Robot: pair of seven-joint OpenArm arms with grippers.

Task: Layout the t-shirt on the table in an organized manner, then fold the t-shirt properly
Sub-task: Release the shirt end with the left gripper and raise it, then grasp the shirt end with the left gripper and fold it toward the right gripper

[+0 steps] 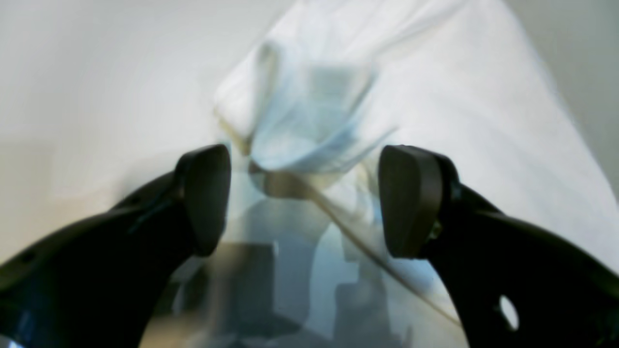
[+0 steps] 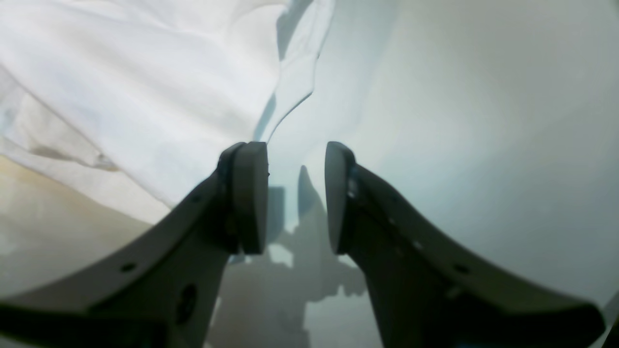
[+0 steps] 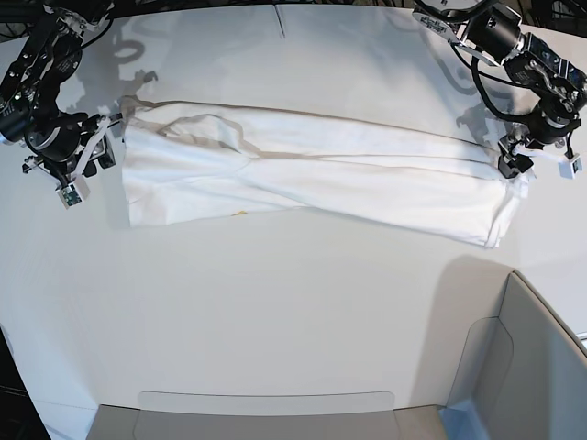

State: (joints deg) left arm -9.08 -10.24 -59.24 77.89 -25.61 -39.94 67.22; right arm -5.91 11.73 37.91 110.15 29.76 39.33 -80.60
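White table (image 3: 293, 302) is noted; t-shirt (image 3: 312, 179) is laid lengthwise left-right between unclenched left gripper (image 3: 510, 167) and right gripper (image 3: 103, 147), nothing grasped.

One t-shirt (image 3: 312, 174) on view, folded into a long white band, and one counter (image 3: 275, 302) under it. Two robot arms in the shot, each with one tool: the left tool (image 3: 514, 163) at one end of the shirt, the right tool (image 3: 103, 137) at the other. One grey-white bin (image 3: 523, 367) sits at the near edge.
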